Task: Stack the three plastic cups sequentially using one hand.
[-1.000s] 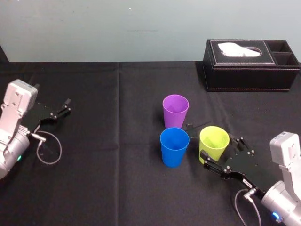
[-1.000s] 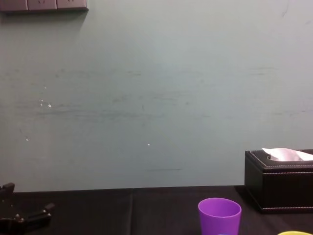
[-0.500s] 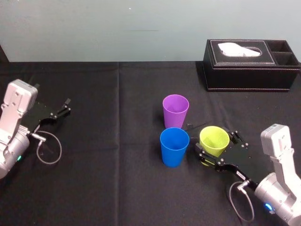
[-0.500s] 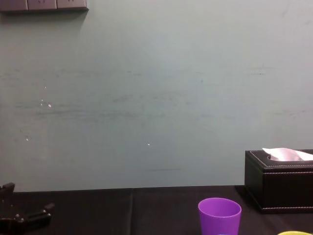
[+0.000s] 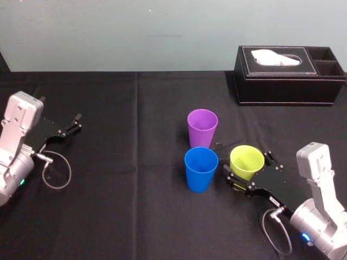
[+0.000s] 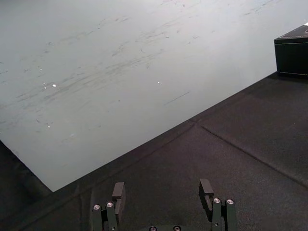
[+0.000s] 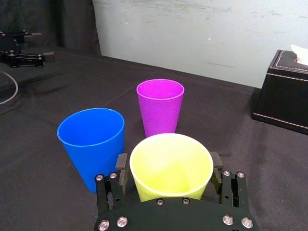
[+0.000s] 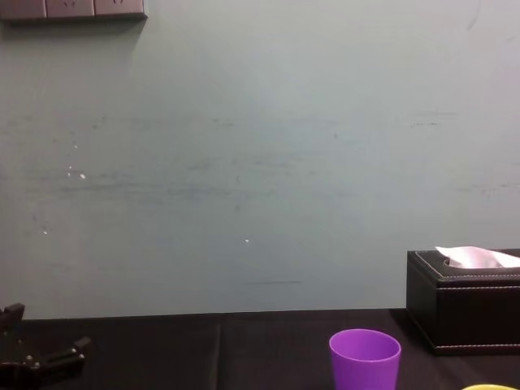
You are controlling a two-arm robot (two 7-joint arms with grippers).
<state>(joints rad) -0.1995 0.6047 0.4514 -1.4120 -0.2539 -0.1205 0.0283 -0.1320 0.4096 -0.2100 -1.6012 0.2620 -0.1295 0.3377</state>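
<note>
Starting point only: purple cup [image 5: 202, 128], blue cup [image 5: 200, 169] and yellow-green cup [image 5: 246, 162] stand upright and unstacked mid-worktop [image 5: 135, 216], with the right hand [image 7: 168, 169] spread astride the yellow-green one, not visibly clamped, and the left hand [image 6: 163, 190] parked far left, fingers apart.

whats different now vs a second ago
The right pincer slid forward and leftward, so its open fingers now flank the yellow-green cup, which has not been lifted. The blue cup, purple cup and black tissue box stayed where they were. The left pincer stayed parked and open at the table's left.
</note>
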